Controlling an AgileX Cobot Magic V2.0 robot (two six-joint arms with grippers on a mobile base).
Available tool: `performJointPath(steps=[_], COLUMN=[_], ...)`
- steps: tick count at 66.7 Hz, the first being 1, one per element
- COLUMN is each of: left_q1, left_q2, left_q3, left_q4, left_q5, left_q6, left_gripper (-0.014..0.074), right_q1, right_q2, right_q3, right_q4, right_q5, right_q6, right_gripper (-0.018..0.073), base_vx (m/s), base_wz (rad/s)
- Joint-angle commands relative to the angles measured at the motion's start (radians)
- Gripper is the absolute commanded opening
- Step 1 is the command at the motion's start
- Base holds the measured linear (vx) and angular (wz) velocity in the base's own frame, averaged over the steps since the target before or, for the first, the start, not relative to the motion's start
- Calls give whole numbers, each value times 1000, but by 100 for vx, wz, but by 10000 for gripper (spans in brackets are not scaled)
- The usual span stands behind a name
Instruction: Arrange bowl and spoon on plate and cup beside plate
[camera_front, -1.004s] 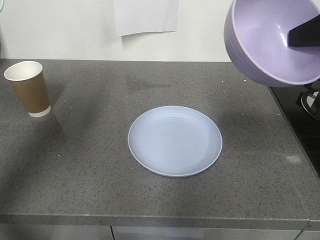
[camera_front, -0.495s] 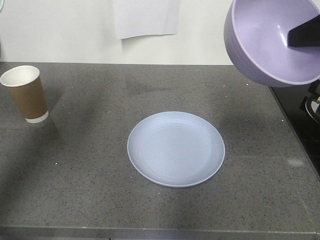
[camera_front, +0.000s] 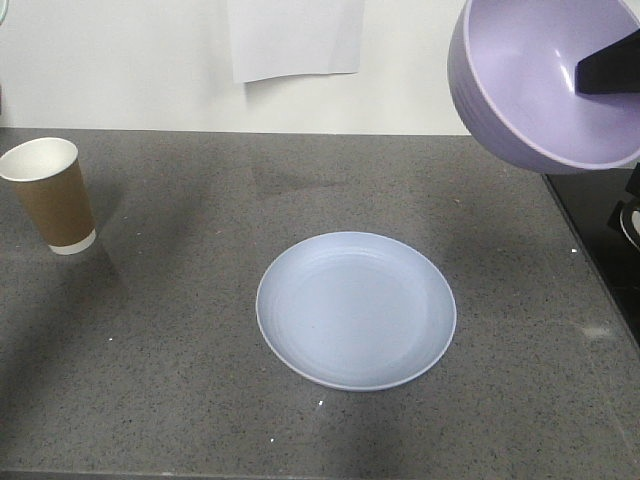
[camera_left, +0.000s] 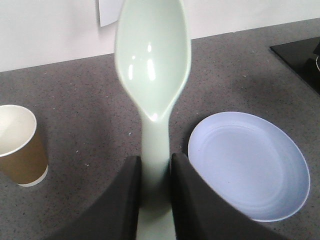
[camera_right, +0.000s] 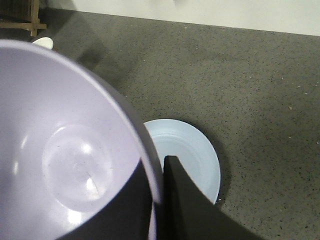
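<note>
Cup (camera_front: 50, 195) upright at far left of grey countertop (camera_front: 180, 350). Spoon (camera_left: 152, 65), handle end cut off, clamped between the jaws of left gripper (camera_left: 155, 172), seen between cup and plate. Plate (camera_front: 355, 310) flat at mid-counter. Bowl (camera_front: 550, 80), cropped at upper right, tilted aloft, rim pinched by right gripper (camera_right: 156, 192); black cooktop (camera_front: 600, 230) below, mostly out of frame.

Grey stone counter against a plain white wall.

A dark grey, finely speckled countertop (camera_front: 170, 340) fills most of every view and runs back to a bare white wall (camera_front: 110, 60), where a white sheet of paper (camera_front: 295, 35) hangs. At the right end the stone meets a glossy black surface (camera_front: 595, 240). The right wrist view shows a piece of wooden frame (camera_right: 22, 15) in its top left corner. The light is soft, leaving broad, faint shadows on the stone.
</note>
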Motion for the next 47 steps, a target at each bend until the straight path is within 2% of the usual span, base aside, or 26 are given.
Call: performJointPath(steps=[1,47], left_q1=[-1,-1], left_q2=[-14,-14], left_q3=[-25,-25], left_q4=[-26,-26], left_q5=[-61,-61], left_q6=[0,0], left_gripper=[-6,-6], right_q1=[-1,-1], right_q2=[-25,-25], right_q3=[-26,-26], right_q4=[48,48], right_q5=[-48,-48], right_q6=[-7,-7], right_gripper=[-6,-6], base_vx=[3,2], base_wz=[0,1])
